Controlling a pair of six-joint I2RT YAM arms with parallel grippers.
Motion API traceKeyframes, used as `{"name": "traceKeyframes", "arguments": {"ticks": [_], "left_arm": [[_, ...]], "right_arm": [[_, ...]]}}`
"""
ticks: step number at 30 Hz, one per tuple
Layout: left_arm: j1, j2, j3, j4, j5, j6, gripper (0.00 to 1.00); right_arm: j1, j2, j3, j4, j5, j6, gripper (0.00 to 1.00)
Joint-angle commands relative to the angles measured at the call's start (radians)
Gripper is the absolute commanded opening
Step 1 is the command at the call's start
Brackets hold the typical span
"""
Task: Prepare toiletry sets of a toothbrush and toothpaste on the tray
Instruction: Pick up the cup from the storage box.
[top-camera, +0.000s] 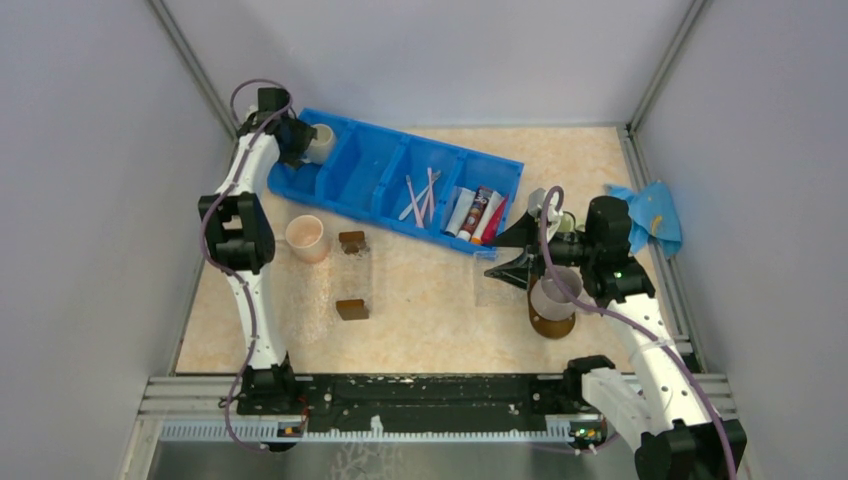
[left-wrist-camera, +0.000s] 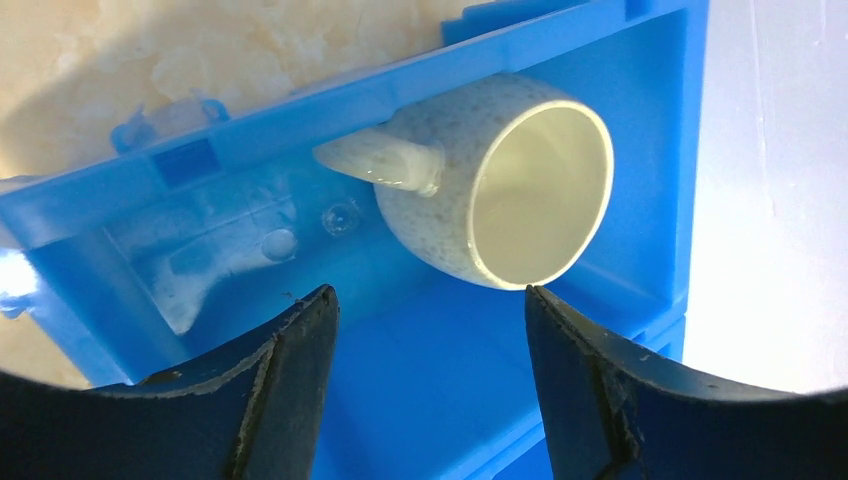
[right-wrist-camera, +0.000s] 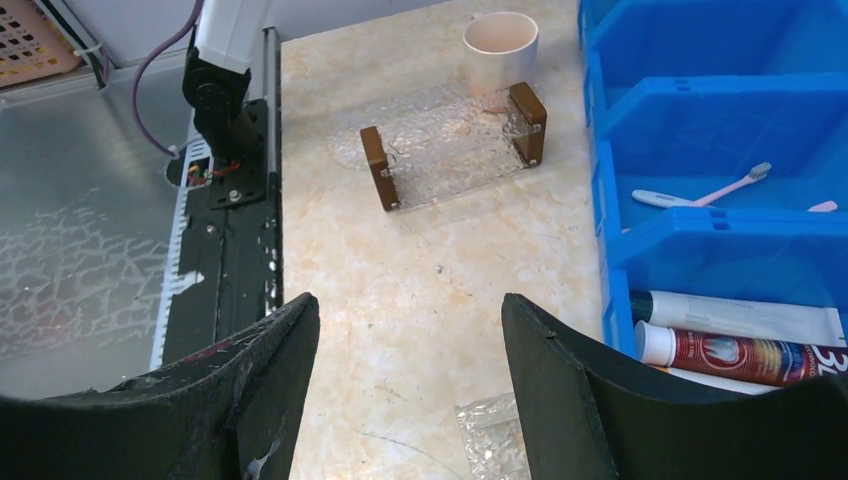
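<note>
Pink and white toothbrushes (top-camera: 420, 197) (right-wrist-camera: 700, 192) lie in one compartment of the blue bin (top-camera: 370, 180). Toothpaste tubes (top-camera: 477, 213) (right-wrist-camera: 760, 355) in white, red and dark fill the compartment at its right end. The tray (top-camera: 553, 325) shows only as a dark brown rounded end under a pale mug (top-camera: 555, 290) beside my right arm. My right gripper (top-camera: 505, 250) (right-wrist-camera: 408, 300) hangs open over bare table, just in front of the toothpaste compartment. My left gripper (top-camera: 300, 140) (left-wrist-camera: 430, 290) is open over the bin's left end, holding nothing. A speckled white mug (left-wrist-camera: 500, 190) lies on its side there.
A pink mug (top-camera: 305, 238) stands near a clear textured slab (top-camera: 352, 275) with a brown block at each end. A crinkled clear piece (right-wrist-camera: 490, 440) lies under my right gripper. A blue cloth (top-camera: 650, 215) sits at the right wall. Grey walls enclose the table.
</note>
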Motion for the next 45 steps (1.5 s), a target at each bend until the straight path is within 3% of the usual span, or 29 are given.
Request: {"name": "traceKeyframes", "arguments": {"ticks": [1,7,11,23,30,41,45], "left_arm": [[0.006,0.029,0.003,0.073,0.020,-0.015,0.74],[0.009,0.070,0.030,0.086,0.042,-0.040,0.74],[0.011,0.100,0.082,-0.004,-0.005,-0.055,0.72],[0.019,0.022,0.016,-0.098,-0.067,-0.030,0.54],[0.031,-0.006,-0.041,-0.068,-0.062,-0.001,0.44],[0.036,-0.018,-0.159,0.122,0.010,-0.009,0.45],[0.036,-0.027,-0.202,0.195,0.022,-0.017,0.30]], "right_arm": [[0.011,-0.008,0.001,0.011,-0.001,-0.018,0.67],[0.012,-0.005,0.003,0.005,0.002,-0.024,0.67],[0.013,-0.003,0.004,0.000,0.005,-0.029,0.67],[0.016,-0.003,0.004,-0.003,0.016,-0.035,0.67],[0.017,-0.005,0.005,-0.005,0.016,-0.037,0.67],[0.016,-0.007,0.008,-0.010,0.018,-0.042,0.67],[0.017,-0.005,0.006,-0.011,0.017,-0.043,0.67]]}}
